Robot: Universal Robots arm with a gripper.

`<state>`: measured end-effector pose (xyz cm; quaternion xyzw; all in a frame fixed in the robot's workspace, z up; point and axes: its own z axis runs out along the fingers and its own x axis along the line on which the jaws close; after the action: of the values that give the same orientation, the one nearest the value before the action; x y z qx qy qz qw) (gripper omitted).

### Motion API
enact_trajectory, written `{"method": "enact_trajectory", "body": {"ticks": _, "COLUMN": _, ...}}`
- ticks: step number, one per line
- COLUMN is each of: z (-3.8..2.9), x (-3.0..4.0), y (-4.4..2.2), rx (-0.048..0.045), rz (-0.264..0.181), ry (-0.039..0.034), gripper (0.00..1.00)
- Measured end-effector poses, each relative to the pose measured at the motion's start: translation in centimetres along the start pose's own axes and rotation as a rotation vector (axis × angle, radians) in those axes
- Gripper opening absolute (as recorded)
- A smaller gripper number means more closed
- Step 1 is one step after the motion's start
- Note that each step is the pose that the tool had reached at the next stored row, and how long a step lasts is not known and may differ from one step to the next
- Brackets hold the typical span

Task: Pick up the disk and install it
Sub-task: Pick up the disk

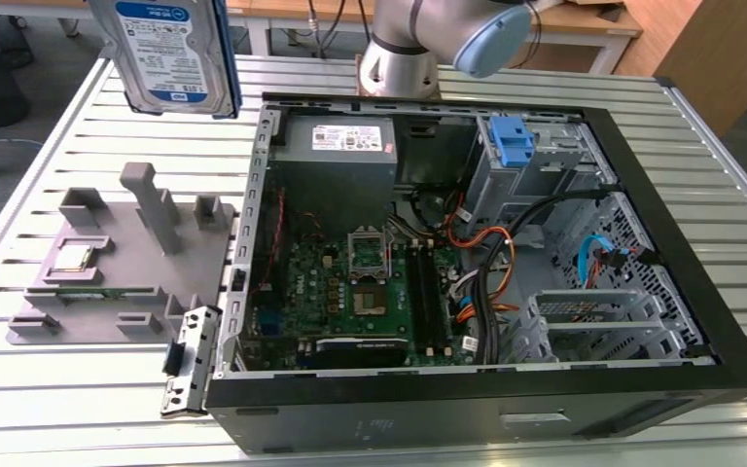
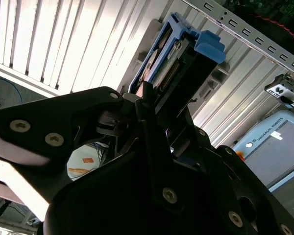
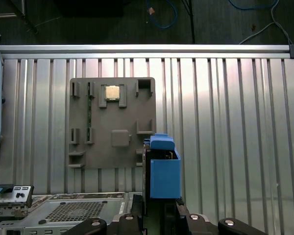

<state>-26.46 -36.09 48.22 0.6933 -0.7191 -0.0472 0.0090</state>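
Observation:
The disk [image 1: 166, 53], silver with a blue-and-white label and blue side rails, hangs upright in the air above the table's far corner at the exterior view's left, well outside the case. Both wrist views show it edge-on: the disk's blue carrier [image 2: 186, 54] sticks out from between the black fingers, and the same blue rail [image 3: 164, 171] hovers over the edge of the grey parts holder. My gripper [image 2: 159, 105] [image 3: 161, 208] is shut on the disk's upper end. The drive bay [image 1: 536, 165] inside the case holds a blue latch piece [image 1: 513, 141].
The open computer case [image 1: 685, 321] lies on the slatted metal table [image 1: 62, 389], with motherboard [image 1: 361, 292], cables and a grey power supply [image 1: 341, 141] inside. A grey parts holder [image 1: 101, 282] carrying a processor chip [image 3: 112, 93] sits beside the case. The arm's base [image 1: 400, 58] stands behind.

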Motion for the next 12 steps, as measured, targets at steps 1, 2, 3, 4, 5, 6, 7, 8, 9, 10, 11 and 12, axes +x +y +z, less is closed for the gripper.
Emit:
{"method": "enact_trajectory", "body": {"ticks": 1, "z": 0.0, "x": 0.0, "y": -0.03, "rx": 0.0001, "rz": 0.0, "ry": -0.0001, "gripper": 0.35}}
{"method": "enact_trajectory", "body": {"ticks": 2, "z": 0.0, "x": 0.0, "y": -0.06, "rx": 0.0001, "rz": 0.0, "ry": -0.0001, "gripper": 0.35}}
{"method": "enact_trajectory", "body": {"ticks": 3, "z": 0.0, "x": 0.0, "y": -0.09, "rx": 0.0001, "rz": 0.0, "ry": -0.0001, "gripper": 0.35}}
{"method": "enact_trajectory", "body": {"ticks": 4, "z": -0.01, "x": 0.0, "y": -0.1, "rx": 0.0, "rz": 0.0, "ry": -0.0001, "gripper": 0.35}}
{"method": "enact_trajectory", "body": {"ticks": 5, "z": -0.01, "x": -0.01, "y": -0.13, "rx": 0.0, "rz": 0.0, "ry": -0.0001, "gripper": 0.35}}
{"method": "enact_trajectory", "body": {"ticks": 6, "z": -0.01, "x": -0.01, "y": -0.16, "rx": 0.0001, "rz": 0.0, "ry": 0.0, "gripper": 0.35}}
{"method": "enact_trajectory", "body": {"ticks": 7, "z": -0.01, "x": -0.01, "y": -0.17, "rx": 0.0, "rz": 0.0, "ry": 0.0, "gripper": 0.35}}
{"method": "enact_trajectory", "body": {"ticks": 8, "z": -0.01, "x": -0.01, "y": -0.17, "rx": 0.0, "rz": 0.0, "ry": 0.0, "gripper": 0.35}}
{"method": "enact_trajectory", "body": {"ticks": 9, "z": -0.01, "x": -0.01, "y": -0.18, "rx": 0.0, "rz": 0.0, "ry": 0.0, "gripper": 0.35}}
{"method": "enact_trajectory", "body": {"ticks": 10, "z": -0.01, "x": -0.01, "y": -0.18, "rx": 0.0001, "rz": 0.0, "ry": -0.0001, "gripper": 0.35}}
{"method": "enact_trajectory", "body": {"ticks": 11, "z": -0.01, "x": -0.01, "y": -0.18, "rx": 0.0001, "rz": 0.0, "ry": 0.0, "gripper": 0.35}}
{"method": "enact_trajectory", "body": {"ticks": 12, "z": -0.01, "x": -0.01, "y": -0.18, "rx": 0.0001, "rz": 0.0, "ry": 0.0, "gripper": 0.35}}
